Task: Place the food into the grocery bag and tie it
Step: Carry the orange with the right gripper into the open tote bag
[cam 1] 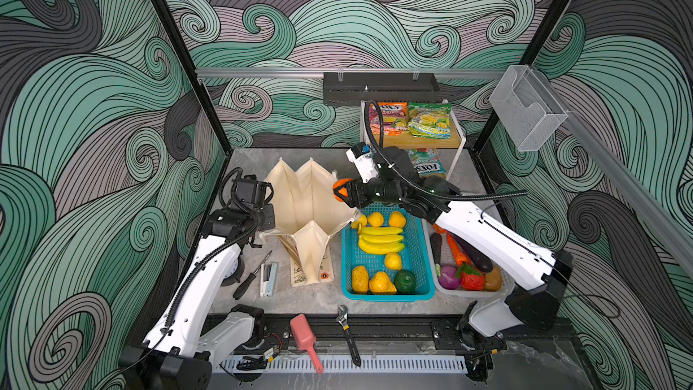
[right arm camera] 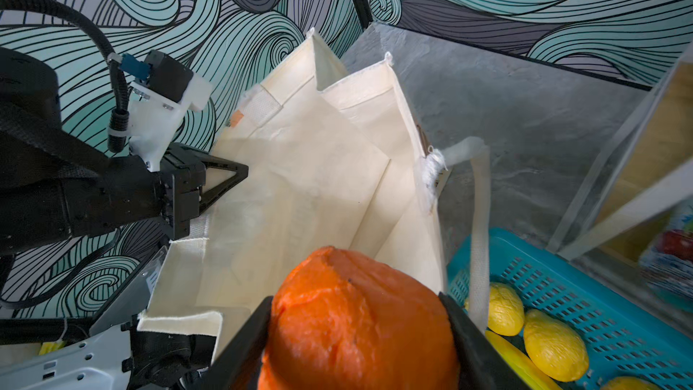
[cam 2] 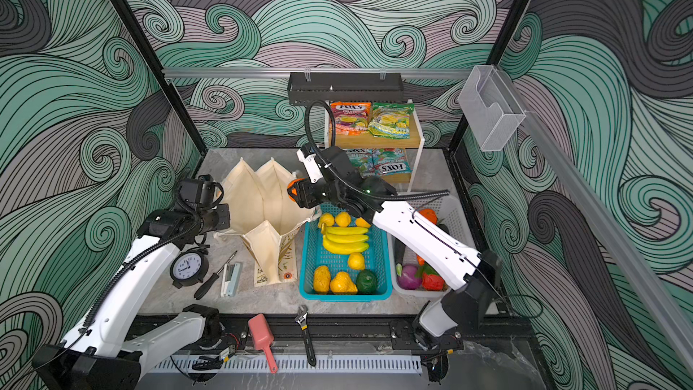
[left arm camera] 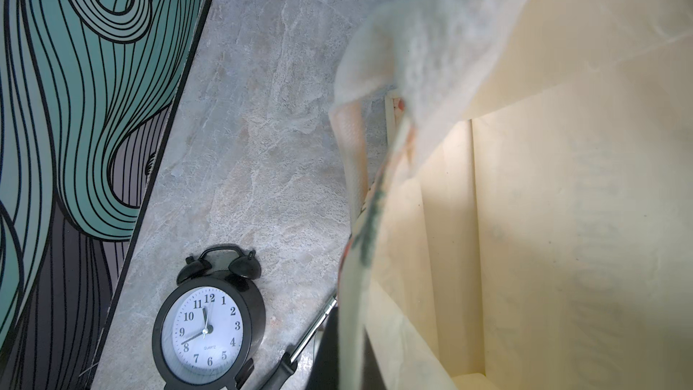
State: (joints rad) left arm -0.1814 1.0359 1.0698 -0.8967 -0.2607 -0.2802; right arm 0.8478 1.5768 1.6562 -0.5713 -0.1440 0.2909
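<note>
Right pincer (cam 1: 340,191) grips the orange fruit (right arm camera: 356,313); grocery bag (cam 1: 307,200) mouth just ahead: early release misses. Left pincer (right arm camera: 221,178), clamped on its rim, may slip.

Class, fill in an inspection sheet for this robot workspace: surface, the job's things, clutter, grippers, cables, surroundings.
Surface: grey stone-look table; no spills seen.
Job's things: bag stands open; orange fruit at its rim; candy packets on the wooden shelf; yellow fruit in the teal basket.
Clutter: clock, screwdriver and stapler beside the bag; wrench and pink scoop at the front; white basket of vegetables.
Grippers: left gripper shut on the bag's rim; right gripper shut on the orange fruit.
Cables: black hoses along both arms.
Surroundings: wave-patterned walls; black rack; clear box.
</note>
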